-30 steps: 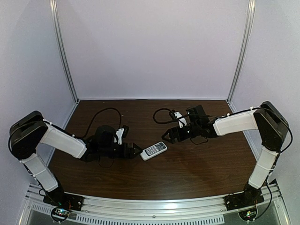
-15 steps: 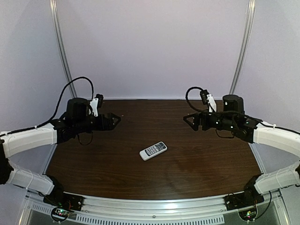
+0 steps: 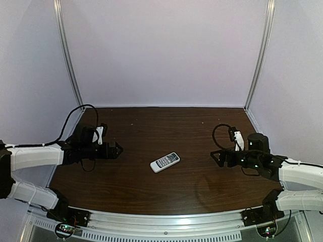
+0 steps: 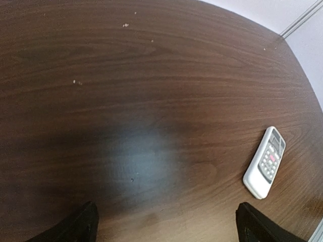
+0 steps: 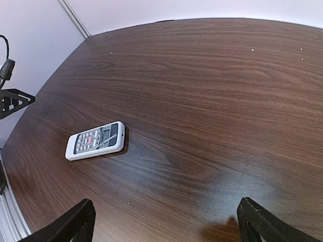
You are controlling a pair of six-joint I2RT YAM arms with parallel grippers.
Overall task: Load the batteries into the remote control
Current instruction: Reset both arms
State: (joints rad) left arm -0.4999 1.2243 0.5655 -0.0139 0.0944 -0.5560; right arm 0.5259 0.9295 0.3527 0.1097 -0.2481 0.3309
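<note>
The remote control (image 3: 165, 162) lies face up near the middle of the dark wooden table (image 3: 166, 126), buttons and small screen showing. It also appears at the right of the left wrist view as the remote control (image 4: 265, 162), and at the left of the right wrist view as the remote control (image 5: 96, 140). My left gripper (image 3: 117, 149) hovers well to its left, open and empty, as the left gripper (image 4: 169, 224) shows. Well to the remote's right is my right gripper (image 3: 216, 157), also open and empty, seen again as the right gripper (image 5: 166, 222). The batteries are out of view.
Lilac walls with metal posts (image 3: 68, 55) close in the table on three sides. A metal rail (image 3: 166, 222) runs along the near edge by the arm bases. Small pale crumbs (image 4: 76, 81) dot the wood.
Both grippers have pulled away from the remote, swung out toward the back corners, then come lower at the sides. Their jaws have opened wider. The remote has not moved.
</note>
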